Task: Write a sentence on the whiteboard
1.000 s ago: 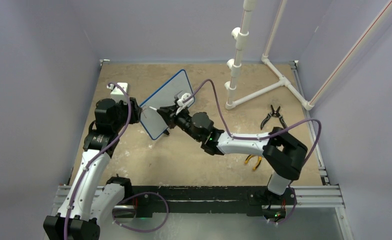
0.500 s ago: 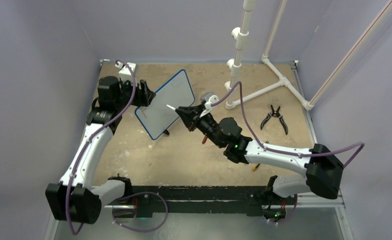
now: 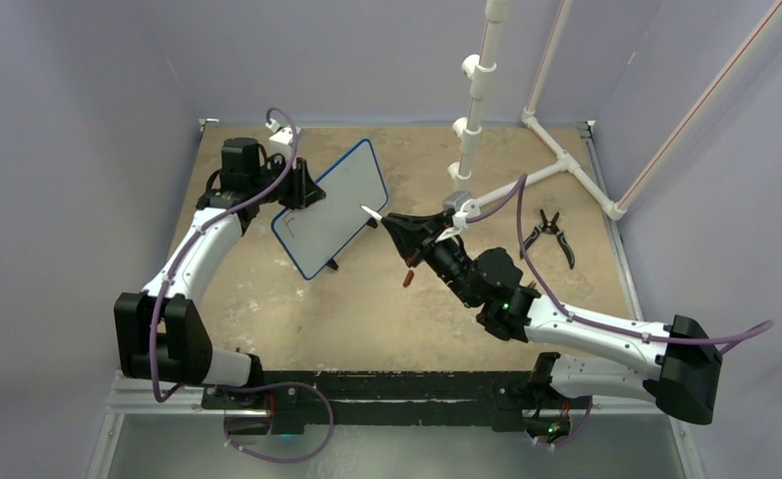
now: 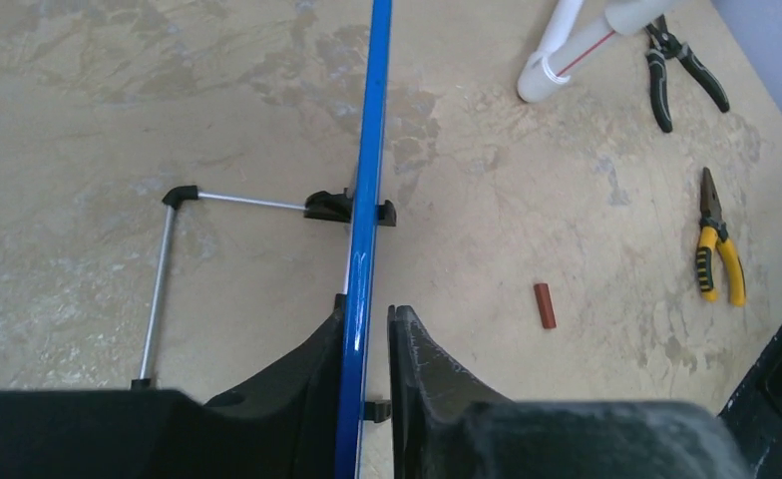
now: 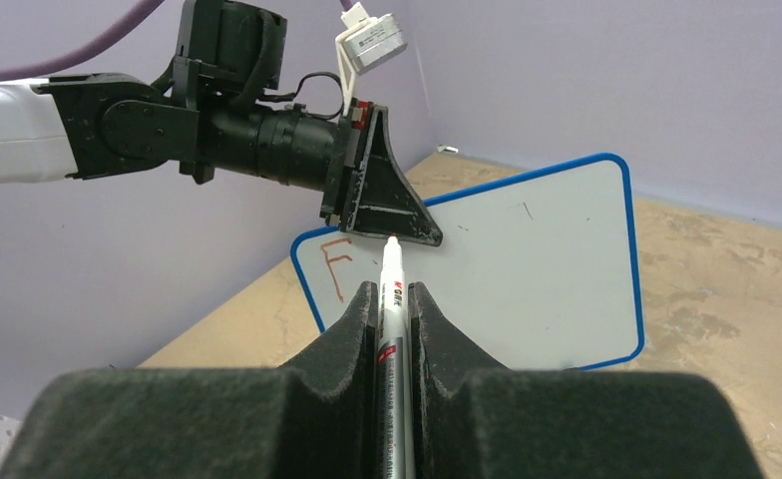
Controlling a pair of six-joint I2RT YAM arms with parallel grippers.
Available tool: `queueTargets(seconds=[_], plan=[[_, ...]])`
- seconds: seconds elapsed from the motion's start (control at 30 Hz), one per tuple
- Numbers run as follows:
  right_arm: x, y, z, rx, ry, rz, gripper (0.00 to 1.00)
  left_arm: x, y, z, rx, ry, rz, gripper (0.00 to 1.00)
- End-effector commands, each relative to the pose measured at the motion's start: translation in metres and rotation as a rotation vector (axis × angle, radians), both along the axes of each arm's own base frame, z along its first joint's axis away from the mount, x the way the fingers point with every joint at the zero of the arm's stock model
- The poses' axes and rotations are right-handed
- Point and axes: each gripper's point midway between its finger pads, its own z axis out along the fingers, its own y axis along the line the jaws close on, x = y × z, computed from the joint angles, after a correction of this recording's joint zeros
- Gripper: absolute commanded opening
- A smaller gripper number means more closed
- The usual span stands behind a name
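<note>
Lining up letter 2 beside the 1 red F (image 5: pixel 335 264): right pincer (image 5: pixel 394 289) pinching the marker (image 5: pixel 391 269) close to the whiteboard (image 5: pixel 527 269) propped on the tabletop (image 3: pixel 367 309), left pincer (image 4: pixel 367 314) straddling its rim, clamp unclear, steady touchdown needed.

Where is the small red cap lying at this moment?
In the top view, the small red cap lies on the table, right of the whiteboard, beside the right arm.
</note>
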Motion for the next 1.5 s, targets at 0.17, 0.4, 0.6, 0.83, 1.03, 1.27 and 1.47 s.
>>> queueTargets(seconds=[0.17,0.4,0.6,0.83,1.03,1.27,1.47], plan=[[0.0,-0.013,0.006,0.02,-0.009,-0.029,0.0,-0.024,-0.029,-0.005,-0.095,0.03,-0.238,0.0],[-0.001,-0.015,0.006,0.024,-0.004,-0.031,0.0,-0.033,-0.045,-0.002,-0.192,0.052,-0.318,0.0],[-0.004,-0.019,0.011,0.039,-0.013,-0.028,0.0,-0.053,-0.077,-0.006,-0.21,0.084,-0.414,0.0],[-0.01,-0.028,0.016,0.058,-0.025,-0.024,0.0,-0.063,-0.106,-0.027,-0.146,0.159,-0.456,0.0],[-0.011,-0.032,0.011,0.06,-0.011,-0.028,0.0,-0.053,-0.112,-0.028,-0.139,0.183,-0.415,0.0],[-0.011,-0.032,0.008,0.051,-0.003,-0.03,0.0,-0.05,-0.115,-0.041,-0.135,0.238,-0.399,0.0],[-0.013,-0.034,0.009,0.048,-0.009,-0.022,0.0,-0.05,-0.111,-0.04,-0.091,0.226,-0.402,0.11]])
